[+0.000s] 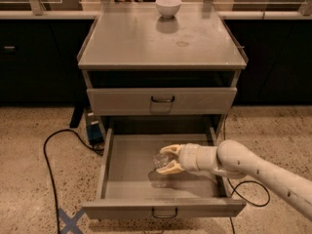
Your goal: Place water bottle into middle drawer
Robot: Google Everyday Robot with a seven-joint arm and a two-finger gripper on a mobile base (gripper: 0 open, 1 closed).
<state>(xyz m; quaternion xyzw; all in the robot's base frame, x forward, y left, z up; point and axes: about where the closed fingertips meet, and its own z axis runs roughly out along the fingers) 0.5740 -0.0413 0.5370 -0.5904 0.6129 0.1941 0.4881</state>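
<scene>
Bottle [159,161] hung over the open drawer [126,172] floor, my gripper [165,160] closed around it; transport looked done, set-down, release and withdrawal were left

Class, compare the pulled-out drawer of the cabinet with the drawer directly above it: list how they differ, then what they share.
The lower drawer is pulled out, showing its grey floor; the upper drawer is shut, showing only its front. The gripper holds the bottle over the lower drawer's floor; nothing reaches into the upper drawer. Both are grey, each with a small dark handle centred on its front.
</scene>
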